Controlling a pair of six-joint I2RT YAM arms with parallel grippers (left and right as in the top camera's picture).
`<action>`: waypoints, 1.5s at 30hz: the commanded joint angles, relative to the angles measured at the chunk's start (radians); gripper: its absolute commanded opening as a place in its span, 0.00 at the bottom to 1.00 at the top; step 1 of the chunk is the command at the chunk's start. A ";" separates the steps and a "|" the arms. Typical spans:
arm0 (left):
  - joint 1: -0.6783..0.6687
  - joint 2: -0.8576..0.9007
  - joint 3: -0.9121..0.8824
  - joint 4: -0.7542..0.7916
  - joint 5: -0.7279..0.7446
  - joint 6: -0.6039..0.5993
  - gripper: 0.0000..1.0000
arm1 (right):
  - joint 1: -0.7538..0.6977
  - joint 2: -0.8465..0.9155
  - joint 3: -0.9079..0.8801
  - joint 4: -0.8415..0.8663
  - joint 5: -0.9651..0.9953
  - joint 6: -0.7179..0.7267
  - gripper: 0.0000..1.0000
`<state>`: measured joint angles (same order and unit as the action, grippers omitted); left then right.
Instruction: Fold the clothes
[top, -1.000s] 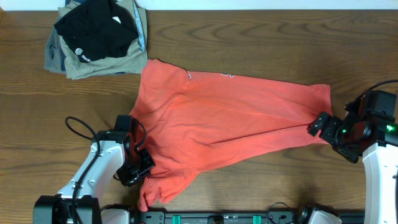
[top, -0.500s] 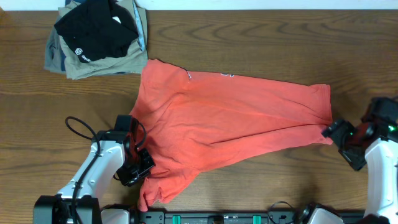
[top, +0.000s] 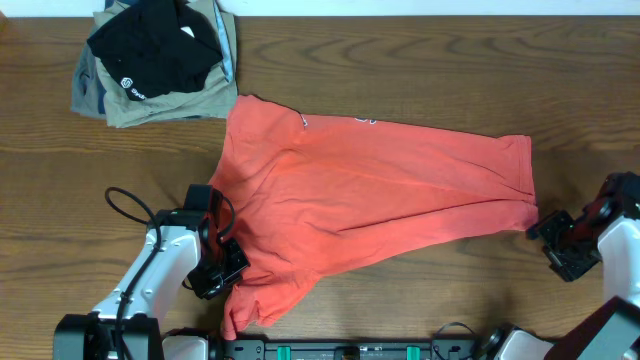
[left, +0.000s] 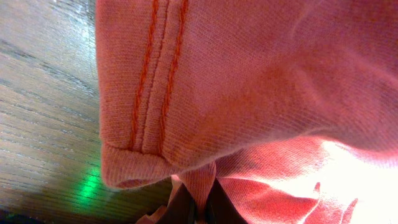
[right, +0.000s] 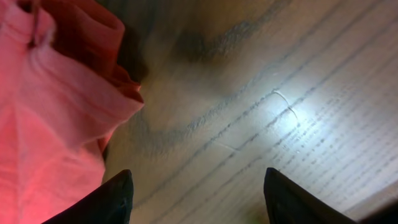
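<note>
A red-orange T-shirt (top: 370, 190) is spread across the middle of the wooden table (top: 430, 60), lying crumpled and slantwise, its broad end towards the left and its straight hem towards the right. At its far edge a scrap of white print (top: 362, 120) is turned up, too small to be read, and a small white tag (top: 303, 121) is seen just beside it; no writing can be made out on either.

The left gripper (top: 224, 268) is pressed together on a fold at the shirt's near left edge. In the left wrist view a ridge of the cloth is pinched between the dark fingertips (left: 219, 208), and a double row of orange stitching (left: 155, 74) is shown on the hem above.

The right gripper (top: 550, 247) is held just off the shirt's right corner, apart from the cloth. Its jaws are spread, and only bare wood is seen between them in the right wrist view, with the shirt's hem bunched at the left.

At the far left corner a black folded garment (top: 165, 45) is stacked on a khaki-grey folded garment (top: 165, 105). A small white logo (top: 130, 85) is printed on the black one, but it cannot be read.
</note>
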<state>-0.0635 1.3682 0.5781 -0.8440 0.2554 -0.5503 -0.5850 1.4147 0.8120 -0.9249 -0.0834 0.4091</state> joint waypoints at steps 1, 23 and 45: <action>-0.002 0.005 -0.008 -0.003 -0.013 -0.001 0.06 | 0.000 0.039 -0.008 0.011 -0.015 -0.014 0.66; -0.002 0.005 -0.008 -0.003 -0.013 -0.001 0.06 | 0.009 0.175 -0.008 0.190 -0.109 0.002 0.40; -0.002 0.005 -0.008 -0.003 -0.013 -0.001 0.06 | 0.104 0.175 -0.008 0.263 -0.076 0.031 0.62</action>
<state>-0.0635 1.3682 0.5781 -0.8440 0.2554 -0.5503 -0.4908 1.5810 0.8085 -0.6659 -0.1974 0.4393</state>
